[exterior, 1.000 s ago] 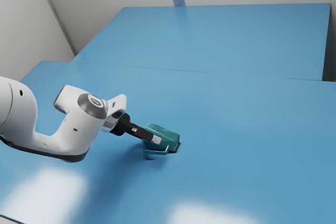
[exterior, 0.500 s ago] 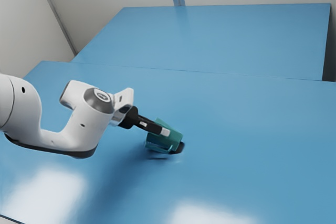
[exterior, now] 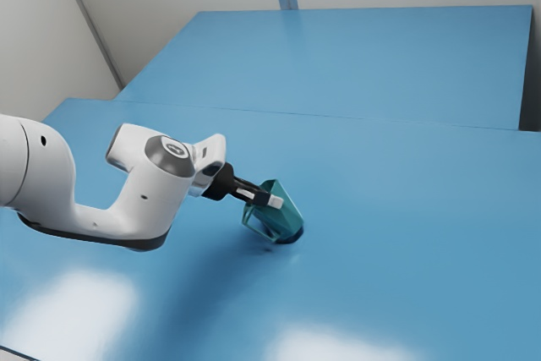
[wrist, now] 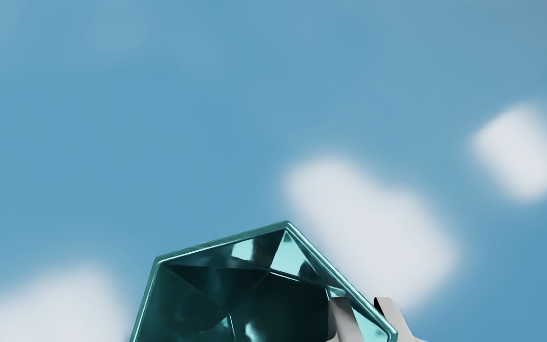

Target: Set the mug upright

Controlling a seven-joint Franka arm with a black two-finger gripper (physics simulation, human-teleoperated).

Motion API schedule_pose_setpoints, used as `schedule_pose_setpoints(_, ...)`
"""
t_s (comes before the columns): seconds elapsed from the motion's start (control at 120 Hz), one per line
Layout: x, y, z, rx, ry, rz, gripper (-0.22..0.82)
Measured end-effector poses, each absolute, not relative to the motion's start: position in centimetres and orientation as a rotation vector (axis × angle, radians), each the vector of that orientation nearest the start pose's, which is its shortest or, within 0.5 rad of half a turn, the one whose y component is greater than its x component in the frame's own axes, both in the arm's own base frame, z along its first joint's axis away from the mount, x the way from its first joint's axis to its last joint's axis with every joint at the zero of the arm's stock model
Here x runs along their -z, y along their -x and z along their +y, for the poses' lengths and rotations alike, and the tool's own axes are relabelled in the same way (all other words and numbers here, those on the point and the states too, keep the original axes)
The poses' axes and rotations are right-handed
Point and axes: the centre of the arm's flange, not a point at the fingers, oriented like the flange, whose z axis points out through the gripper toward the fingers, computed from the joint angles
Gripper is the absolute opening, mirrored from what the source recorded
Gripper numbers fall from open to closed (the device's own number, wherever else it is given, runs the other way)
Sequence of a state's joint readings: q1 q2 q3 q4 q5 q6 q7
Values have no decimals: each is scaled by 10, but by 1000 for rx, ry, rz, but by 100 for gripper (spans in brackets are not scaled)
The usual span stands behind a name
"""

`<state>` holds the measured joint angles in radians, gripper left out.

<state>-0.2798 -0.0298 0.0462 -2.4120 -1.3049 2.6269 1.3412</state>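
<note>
One finger inside, the black two-finger hand clamps the wall of the glossy teal faceted mug mid-worktop, its raised mouth leaning to the exterior view's left, presumably to bring the base down flat.

The mug looks glossy, perhaps metal or glazed, and the table smooth and shiny.
</note>
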Motion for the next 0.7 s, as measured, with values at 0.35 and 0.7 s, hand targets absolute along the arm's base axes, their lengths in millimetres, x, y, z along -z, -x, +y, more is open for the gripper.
schedule_pose_setpoints(0.35, -374, -534, -93, -829, -2473, -807, -18)
schedule_pose_setpoints(0.7, -410, -541, -80, -504, -2635, -1176, -18)
